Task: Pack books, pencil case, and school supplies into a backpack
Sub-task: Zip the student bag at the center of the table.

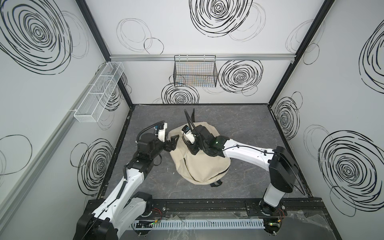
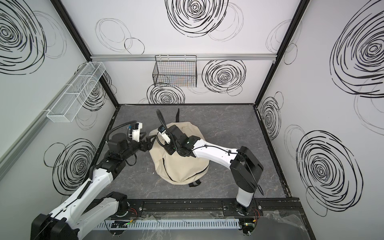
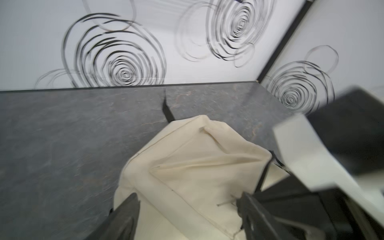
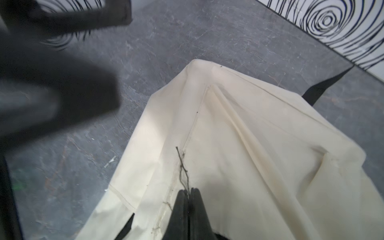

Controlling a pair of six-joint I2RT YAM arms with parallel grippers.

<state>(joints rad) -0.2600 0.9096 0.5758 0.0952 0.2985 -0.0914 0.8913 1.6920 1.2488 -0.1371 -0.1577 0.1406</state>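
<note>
The cream backpack (image 1: 201, 166) (image 2: 182, 166) lies slumped on the middle of the dark table. My left gripper (image 1: 173, 143) (image 2: 150, 142) is at its far-left edge, open. In the left wrist view the fingers straddle cream fabric (image 3: 197, 166) without touching it, around the left gripper (image 3: 189, 197). My right arm's wrist (image 1: 190, 139) hangs over the backpack's upper part and hides its fingertips in both top views. The right wrist view shows my right gripper (image 4: 189, 190) shut just over the backpack (image 4: 249, 145), with a thin dark thread (image 4: 182, 166) at the tips. Books, pencil case and school supplies are out of view.
A black strap (image 1: 192, 114) (image 4: 322, 89) trails from the backpack towards the back wall. A black wire basket (image 1: 195, 72) hangs on the back wall and a white mesh basket (image 1: 99, 93) on the left wall. Grey table (image 1: 249, 124) surrounds the bag.
</note>
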